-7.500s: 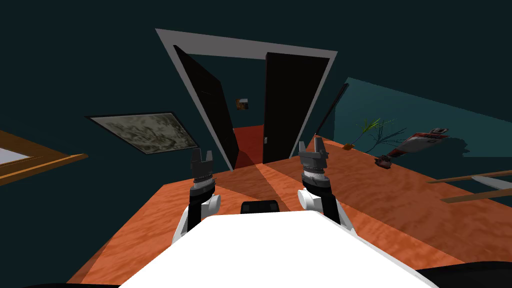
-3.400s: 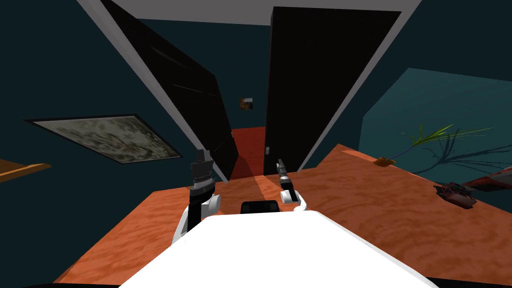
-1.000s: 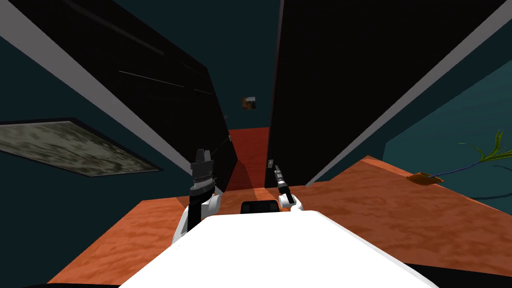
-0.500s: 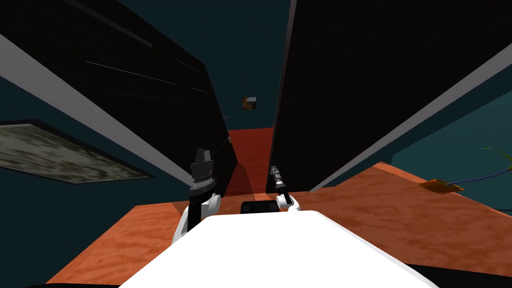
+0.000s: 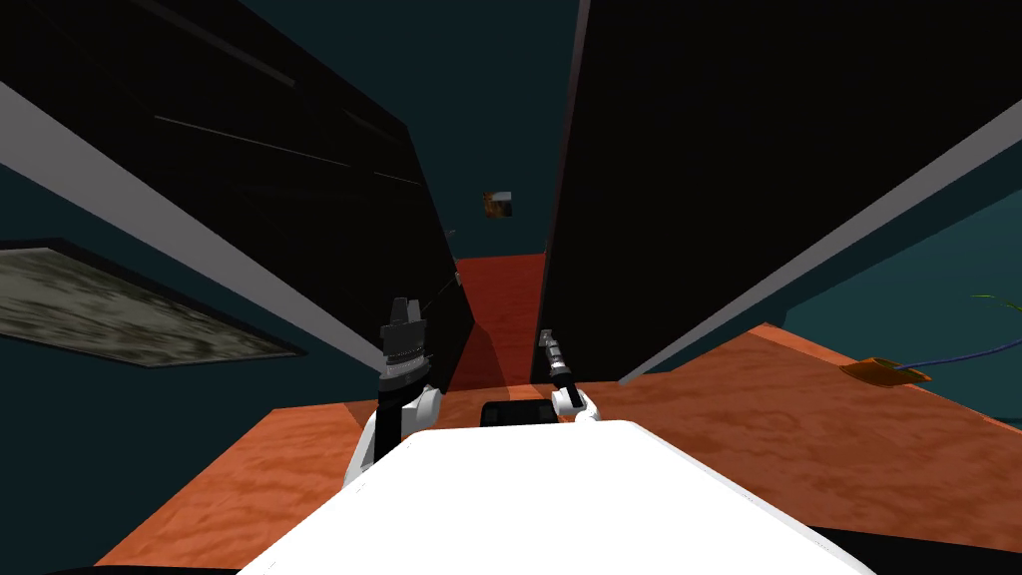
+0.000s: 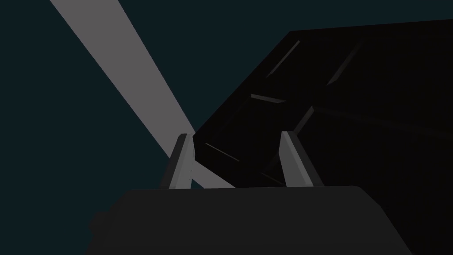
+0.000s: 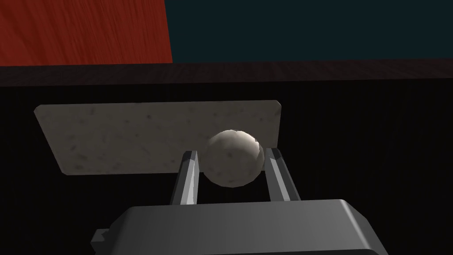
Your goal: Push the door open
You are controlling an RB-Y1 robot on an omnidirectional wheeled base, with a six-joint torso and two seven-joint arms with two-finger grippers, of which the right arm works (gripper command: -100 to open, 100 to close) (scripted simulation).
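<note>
Two black door leaves stand in a grey frame [image 5: 150,190]. The left leaf [image 5: 299,180] is swung partly away and the right leaf [image 5: 749,150] stands nearer me. On the right leaf sits a round pale knob [image 7: 231,157] on a pale plate [image 7: 132,137]. My right gripper [image 7: 231,152] has its fingers pressed against both sides of the knob, and it appears at the leaf's free edge [image 5: 547,342] in the head view. My left gripper [image 6: 236,135] is open and holds nothing in front of the left leaf [image 6: 354,110].
A narrow gap between the leaves shows red floor [image 5: 504,299] and a small object [image 5: 496,205] on the far wall. A framed picture [image 5: 120,309] hangs on the left wall. An orange pot [image 5: 883,371] sits on the floor at right.
I have driven up close to the doorway. My right hand turned edge-on and reached forward to the knob on the right leaf. The left arm has stayed in place.
</note>
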